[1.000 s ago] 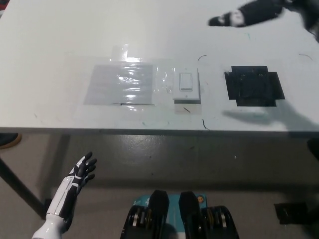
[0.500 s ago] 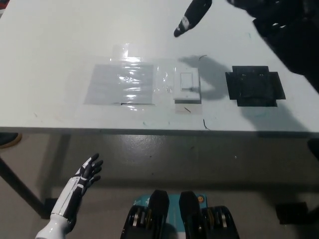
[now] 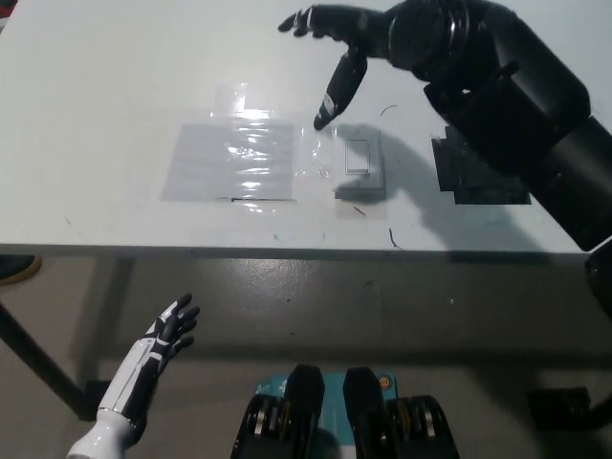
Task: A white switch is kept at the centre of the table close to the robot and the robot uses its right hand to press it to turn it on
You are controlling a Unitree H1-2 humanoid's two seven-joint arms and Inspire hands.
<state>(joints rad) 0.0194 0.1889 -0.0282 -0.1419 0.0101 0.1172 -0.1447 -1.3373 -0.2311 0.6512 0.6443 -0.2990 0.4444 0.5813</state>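
1. White and matte, the counter (image 3: 115,76) filled the upper half of the head view, its near edge running across the picture just below the middle.
2. Black and bulky, the right arm (image 3: 507,105) came in from the right edge and reached across the counter toward its centre, throwing a shadow on the surface beside the switch.
3. Clear plastic sheeting (image 3: 234,158), glossy and taped flat, lay on the counter just left of the switch, its wrinkled edge touching the switch plate.
4. Black tape formed a square patch (image 3: 478,177) on the counter to the right of the switch, partly covered by the arm.
5. Black as well, the right robot hand (image 3: 335,43) was held over the counter behind the switch, fingers spread apart and holding nothing; one finger (image 3: 335,96) pointed down toward the upper left corner of the switch plate, its tip well above the plate and not touching it.
6. White with dark fingers, the left robot hand (image 3: 167,330) hung below the counter edge at the lower left, fingers apart and empty.
7. White too, the switch (image 3: 358,163) sat flat near the counter's centre, close to the near edge, between the sheeting and the black patch.
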